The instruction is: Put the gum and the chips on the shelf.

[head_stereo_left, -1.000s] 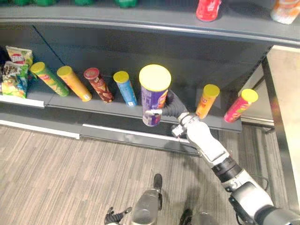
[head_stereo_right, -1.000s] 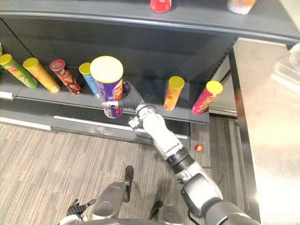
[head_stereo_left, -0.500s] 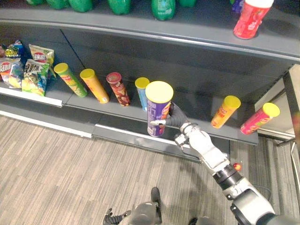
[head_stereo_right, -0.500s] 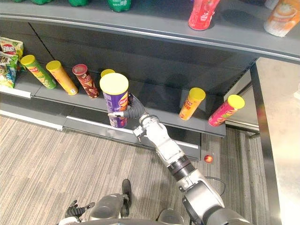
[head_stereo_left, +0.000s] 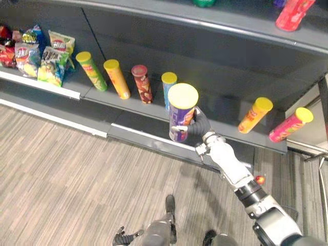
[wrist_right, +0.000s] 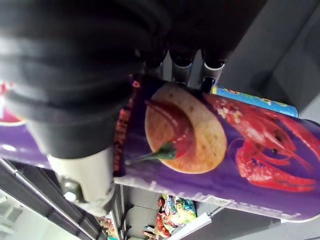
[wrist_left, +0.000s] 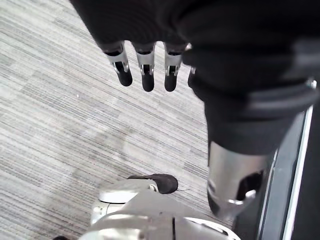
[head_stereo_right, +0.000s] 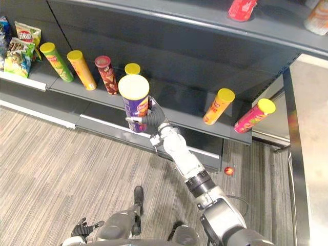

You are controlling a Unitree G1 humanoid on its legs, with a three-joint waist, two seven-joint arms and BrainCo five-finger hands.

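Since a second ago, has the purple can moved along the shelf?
Yes. Held in the right hand, the purple can has shifted left: it now overlaps the blue can and sits farther from the orange can.

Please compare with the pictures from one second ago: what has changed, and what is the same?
The camera moved, so the whole view shifted. The right hand still holds the purple chips can upright before the lower shelf, perhaps a little nearer the blue can. Nothing was released. The other cans stayed; the left hand still hangs open.
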